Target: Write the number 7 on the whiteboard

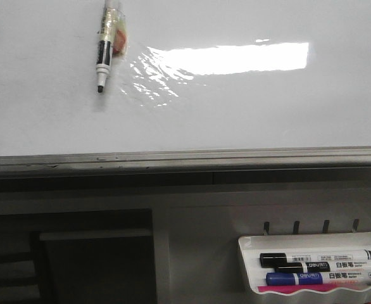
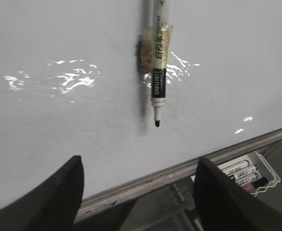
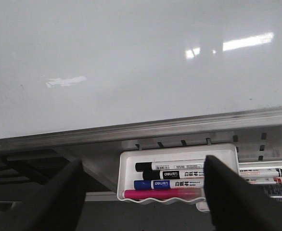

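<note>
Though uncapped, taped marker (image 1: pixel 105 47) on unmarked whiteboard (image 1: pixel 249 114).

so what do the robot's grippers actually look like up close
Only the fingers show, in the wrist views. The left gripper has two broad, matte black fingers with rounded tips, wide apart. The right gripper has the same dark, smooth fingers. No cables, markings or arm links are visible, and the front view shows neither arm.

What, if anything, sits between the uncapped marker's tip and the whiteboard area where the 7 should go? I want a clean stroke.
Nothing visible does. The marker hangs tip-down against the whiteboard, taped to something out of frame. The surface around its tip is bare, with only glare and no strokes yet. The marker tray sits below the board's edge, clear of it.
</note>
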